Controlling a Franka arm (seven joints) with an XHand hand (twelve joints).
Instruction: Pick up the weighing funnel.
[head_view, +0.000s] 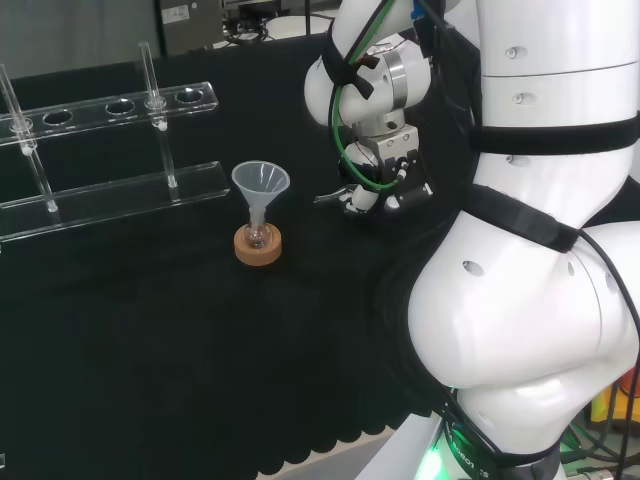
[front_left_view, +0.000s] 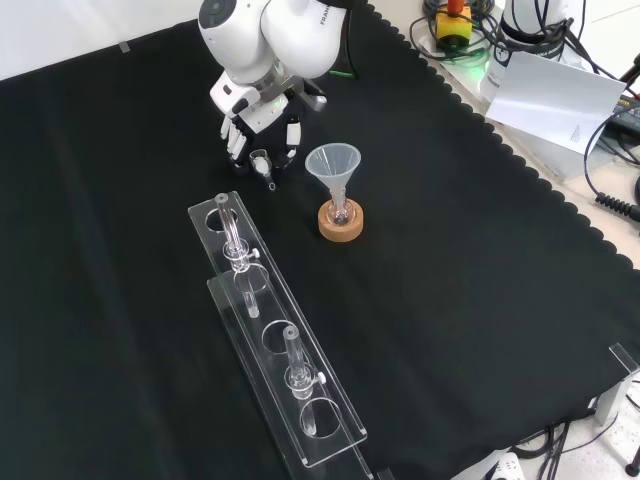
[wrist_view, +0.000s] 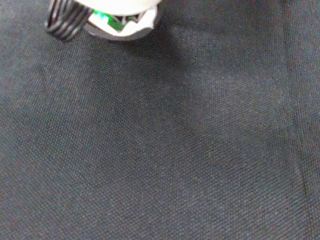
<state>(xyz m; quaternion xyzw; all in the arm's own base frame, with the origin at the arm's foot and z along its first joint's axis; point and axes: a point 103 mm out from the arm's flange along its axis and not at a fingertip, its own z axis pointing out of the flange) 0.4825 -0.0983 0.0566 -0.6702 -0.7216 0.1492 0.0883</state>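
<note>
Weighing funnel (front_left_view: 263, 165) upper centre of front view, long axis vertical in frame, stem down. Hand (front_left_view: 256, 118) fingers (front_left_view: 291, 135) curled around it. Funnel (front_left_view: 333, 165) just right, tube rack (front_left_view: 270, 330) below.

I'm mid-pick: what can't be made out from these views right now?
Front view: the small clear scoop-shaped weighing funnel beneath the black-and-white robot hand is too small and transparent to tell whether it is held or lifted.
Head view: the robot hand's grasping side is partly hidden by its own wrist.

A lab bench (front_left_view: 480, 250): funnel (front_left_view: 333, 165) in flask (front_left_view: 341, 212), clear test-tube rack (head_view: 110, 197).
</note>
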